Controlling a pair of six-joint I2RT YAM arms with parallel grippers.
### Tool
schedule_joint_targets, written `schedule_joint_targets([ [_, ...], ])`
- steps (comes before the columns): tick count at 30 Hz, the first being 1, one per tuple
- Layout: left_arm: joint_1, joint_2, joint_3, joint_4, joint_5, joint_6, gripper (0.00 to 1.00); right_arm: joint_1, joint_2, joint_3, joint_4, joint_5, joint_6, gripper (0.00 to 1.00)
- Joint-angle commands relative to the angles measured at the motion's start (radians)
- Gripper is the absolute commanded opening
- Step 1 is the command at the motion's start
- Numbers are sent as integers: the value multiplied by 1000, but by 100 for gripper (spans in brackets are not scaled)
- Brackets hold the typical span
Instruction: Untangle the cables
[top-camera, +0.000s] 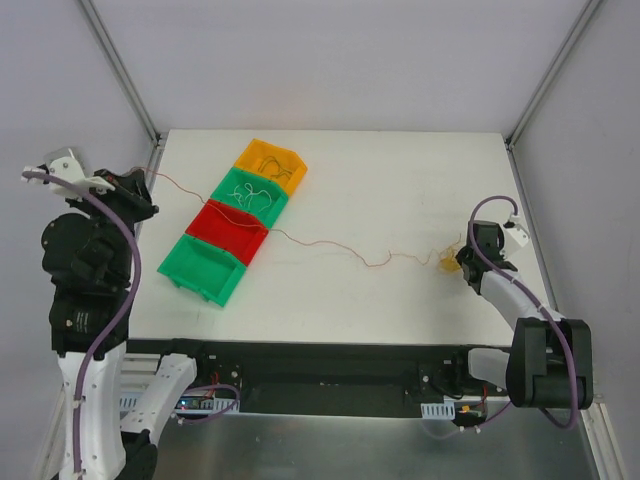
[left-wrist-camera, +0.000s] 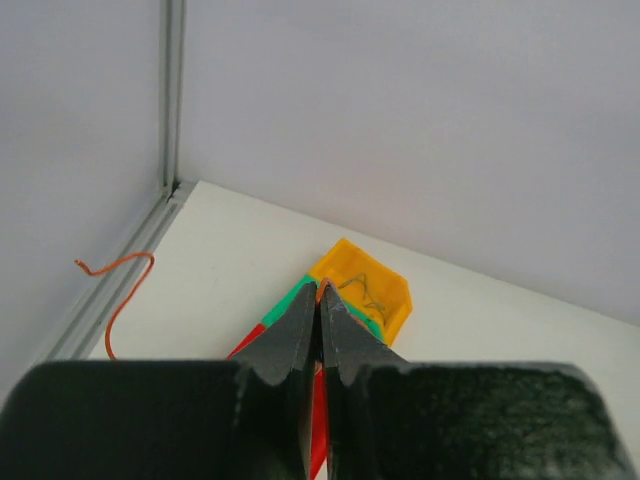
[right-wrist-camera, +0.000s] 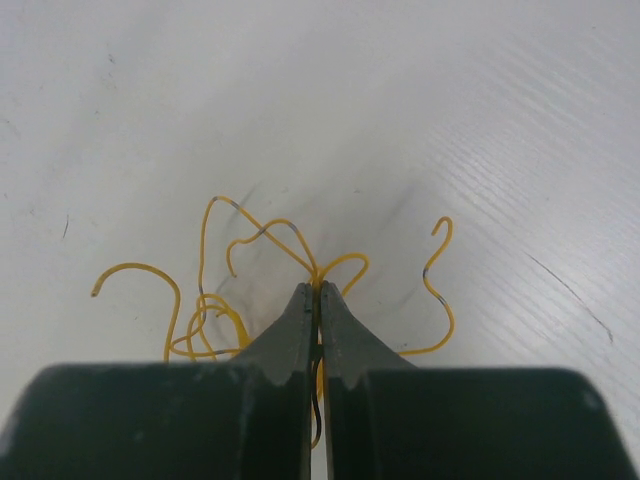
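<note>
Cables (top-camera: 385, 261): wavy red wire (top-camera: 320, 242) pinched by left gripper (left-wrist-camera: 320, 292) | curly yellow wires (right-wrist-camera: 213, 305) pinched by right gripper (right-wrist-camera: 318, 292)

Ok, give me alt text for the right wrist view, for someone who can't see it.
The black right gripper is shut on a small clump of thin curly yellow wires lying on the white table. Loose ends curl out to both sides of its tips.
</note>
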Motion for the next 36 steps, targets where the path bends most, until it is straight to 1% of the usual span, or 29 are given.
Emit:
schedule_joint_targets([
  [1, -1, 44, -16, 70, 315, 0, 0, -1, 3, -12, 75, -77, 9, 1],
  [4, -9, 171, -74, 135, 671, -84, 0, -1, -9, -24, 116, -122, -6, 1],
  [5, -37, 215, -85, 147, 754, -110, 0, -1, -14, -25, 124, -131, -11, 1],
  [6, -95, 266, -89, 150, 778, -103, 0, 1, -17, -27, 130, -142, -14, 1],
  [7, -155, 304, -93, 149, 778, -71, 0, -1, -20, -27, 132, -148, -17, 1],
  [11, -413, 453, -111, 153, 651, -12, 0, 1, -21, -25, 139, -163, -25, 1],
  [16, -605, 671, -83, 163, 612, -5, 0, 1, -8, -22, 142, -175, -25, 1],
  [18, -657, 761, -73, 164, 586, -21, 0, 1, -3, -18, 142, -183, -25, 1],
  [24, -754, 941, -33, 156, 574, -23, 0, 1, 11, -18, 147, -180, -20, 1],
  [26, -785, 981, -17, 143, 525, -5, 0, 1, 17, -12, 147, -192, -20, 1],
  [27, -795, 1002, -7, 138, 509, 3, 1, -19, 17, -12, 147, -195, -22, 1],
  [31, -805, 1061, 29, 112, 485, 14, 3, -19, 15, -18, 148, -186, -19, 1],
  [33, -805, 1075, 35, 103, 453, 21, 7, -21, 20, -13, 148, -194, -20, 1],
  [36, -805, 1087, 39, 84, 388, 12, 16, -21, 20, -12, 148, -195, -22, 1],
])
